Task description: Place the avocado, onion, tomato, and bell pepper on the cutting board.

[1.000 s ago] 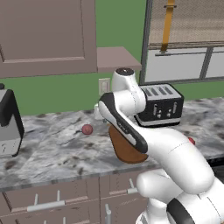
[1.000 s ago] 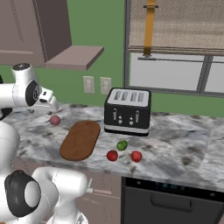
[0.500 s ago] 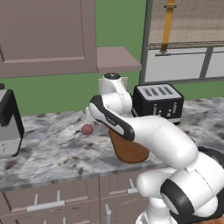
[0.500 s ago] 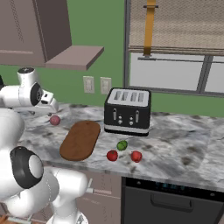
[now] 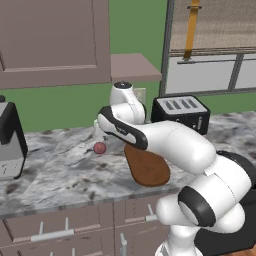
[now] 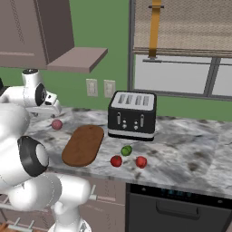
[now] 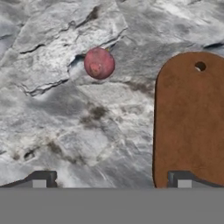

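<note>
Your onion [image 7: 99, 63] sits on the marble counter [image 6: 190, 154], apart from the cutting board [image 7: 189, 122], off the board's long edge near its holed end. The avocado [image 6: 126, 150] lies toward the counter's front edge before the toaster [image 6: 132, 114], with two red fruits, one [image 6: 116, 161] and another [image 6: 141, 161], just beside it. Your claw [image 7: 112, 178] hangs above bare counter and the board's edge, its jaws spread wide, gripping nothing and touching nothing.

cutting board [image 5: 150, 167] partly behind arm, cropped in hand view
</note>
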